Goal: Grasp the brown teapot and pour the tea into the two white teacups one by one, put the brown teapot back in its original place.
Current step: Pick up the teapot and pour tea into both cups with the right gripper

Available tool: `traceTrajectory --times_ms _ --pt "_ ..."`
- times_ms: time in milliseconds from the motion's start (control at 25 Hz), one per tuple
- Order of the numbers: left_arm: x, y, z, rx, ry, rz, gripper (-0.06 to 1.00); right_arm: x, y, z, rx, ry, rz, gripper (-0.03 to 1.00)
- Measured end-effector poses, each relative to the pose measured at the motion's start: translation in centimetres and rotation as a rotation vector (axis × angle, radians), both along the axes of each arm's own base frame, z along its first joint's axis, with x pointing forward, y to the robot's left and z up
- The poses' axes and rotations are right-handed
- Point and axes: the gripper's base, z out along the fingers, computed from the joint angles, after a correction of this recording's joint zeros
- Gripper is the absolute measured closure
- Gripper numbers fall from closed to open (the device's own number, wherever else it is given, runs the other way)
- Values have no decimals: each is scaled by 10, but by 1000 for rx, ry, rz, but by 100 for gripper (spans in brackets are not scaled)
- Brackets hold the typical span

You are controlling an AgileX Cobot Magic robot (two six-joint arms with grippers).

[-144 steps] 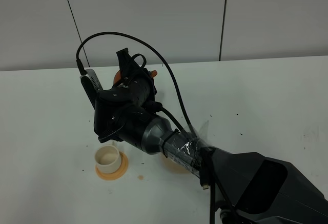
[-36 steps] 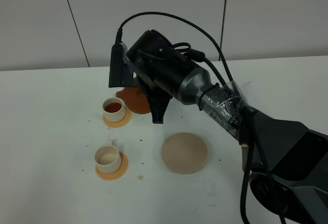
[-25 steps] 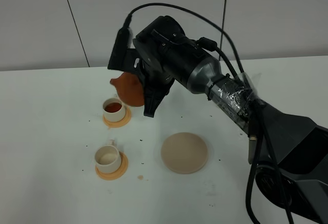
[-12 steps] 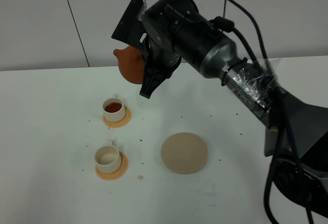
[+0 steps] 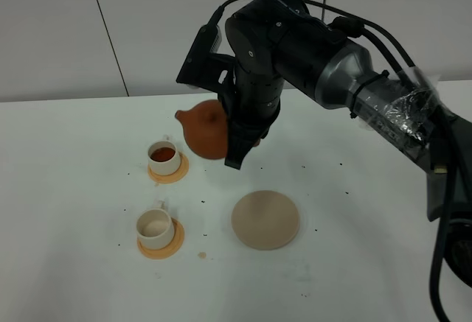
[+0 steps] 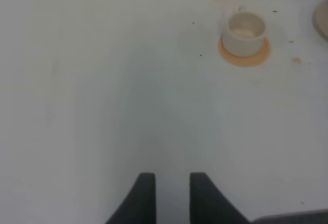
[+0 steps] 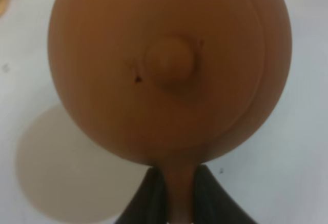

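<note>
**mossy42:** What worries you from here?

**rig_op:** Mostly the hold. My right gripper [image 7: 179,182] is pinching the teapot [image 5: 209,130] by nothing but its thin handle [image 7: 179,201]. I reckon the pot can swivel in that pinch once I tip it, and then the stream goes wide. The near cup [image 5: 155,225] looks empty, and it's a small target for a short spout [image 5: 182,116]. Tea on its coaster [image 5: 175,246] or the table [image 5: 74,204] is an easy miss. The lid [image 7: 169,62] just sits on top as far as I can tell, so if I tip too steep it may slide off. The arm is also bulky, and the far cup [image 5: 164,156], with dark tea in it, sits close to my likely route. A low sweep could clip it.

**mossy42:** Where's the pot now, and how's it look?

**rig_op:** It's up in the air, clear of the table, just beside the far cup. The beige disc [image 5: 266,220] it has to end on lies bare, off to the other side. The pot is roughly level, spout toward the cups' side. It's squat, round, reddish-brown clay with a matte finish and a knob in the middle of the lid. I can't see any drips. My left gripper [image 6: 171,196] hangs over bare table, fingers slightly apart, nothing in them.
</note>
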Motion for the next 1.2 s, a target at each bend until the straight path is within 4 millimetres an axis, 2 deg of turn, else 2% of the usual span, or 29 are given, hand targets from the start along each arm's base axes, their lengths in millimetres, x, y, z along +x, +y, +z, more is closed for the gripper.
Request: traceTrajectory --times_ms 240,400,560,1200 --pt "0 0 0 0 0 0 71 -18 -7 -11 -31 91 56 87" --pt "0 0 0 0 0 0 71 -26 -9 -25 -66 138 32 87" --pt "0 0 0 0 0 0 71 -30 -6 -29 -66 151 -6 87" --pt "0 0 0 0 0 0 71 -65 29 -30 -39 175 16 87"
